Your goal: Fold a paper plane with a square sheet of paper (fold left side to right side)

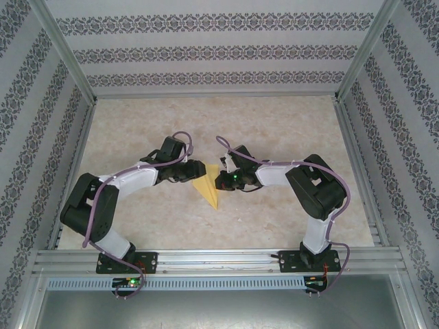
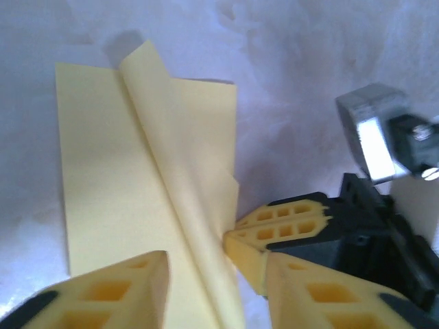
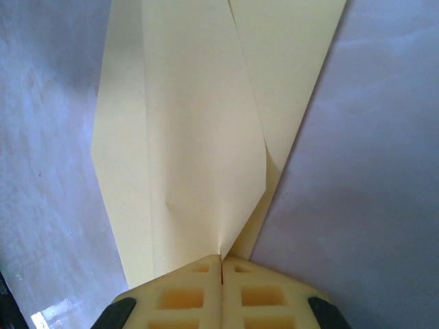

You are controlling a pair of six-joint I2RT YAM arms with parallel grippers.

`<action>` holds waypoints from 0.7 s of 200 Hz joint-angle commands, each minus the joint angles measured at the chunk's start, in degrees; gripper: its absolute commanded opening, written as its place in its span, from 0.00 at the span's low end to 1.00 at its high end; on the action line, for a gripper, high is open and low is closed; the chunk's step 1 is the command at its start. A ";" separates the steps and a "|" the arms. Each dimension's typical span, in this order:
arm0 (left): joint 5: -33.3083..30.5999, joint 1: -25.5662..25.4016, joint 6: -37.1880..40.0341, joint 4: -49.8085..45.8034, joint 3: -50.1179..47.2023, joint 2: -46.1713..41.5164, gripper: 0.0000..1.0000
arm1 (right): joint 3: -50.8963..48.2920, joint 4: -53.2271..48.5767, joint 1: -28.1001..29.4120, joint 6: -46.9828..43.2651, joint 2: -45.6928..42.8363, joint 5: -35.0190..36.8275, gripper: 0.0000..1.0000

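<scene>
Viewing from above, the sheet of paper (image 1: 208, 188) lies about mid-tabletop, between the two arms, as a narrow pointed shape with its tip toward the near edge. The early folds appear done. By my judgement the left-to-right fold is in hand and not yet flat, and pressing the crease remains. The left hand (image 1: 197, 171) sits at the paper's left margin and the right hand (image 1: 221, 181) at its right margin.

On the left wrist camera, a long flap stands up off the flat lower layer (image 2: 96, 171). The left hand is partly open, its fingers (image 2: 123, 291) set either side of that flap. Whether they touch it cannot be told. The right hand's closed tips meet the flap's edge.

On the right wrist camera, the right hand (image 3: 221, 264) is fully closed, pads together. The raised flap (image 3: 199, 137) runs down to a point at the seam, so it appears pinched by its corner.
</scene>
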 commanded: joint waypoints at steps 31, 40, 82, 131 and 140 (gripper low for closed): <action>10.93 -0.10 1.74 3.08 3.42 7.40 0.11 | -1.12 -8.26 -0.02 -1.92 4.52 7.46 0.00; 11.91 -0.16 1.80 3.64 4.08 8.83 0.08 | -1.04 -8.31 0.05 -1.89 4.60 7.54 0.00; 14.57 -0.16 2.17 5.67 6.20 13.79 0.03 | -0.70 -9.07 0.24 -2.10 4.97 8.03 0.00; 12.49 -0.19 2.97 5.17 5.69 16.18 0.02 | -0.20 -10.46 0.42 -2.84 5.58 9.13 0.00; 11.87 -0.15 3.21 4.37 5.64 16.60 0.02 | -0.08 -10.77 0.51 -2.93 5.67 9.29 0.00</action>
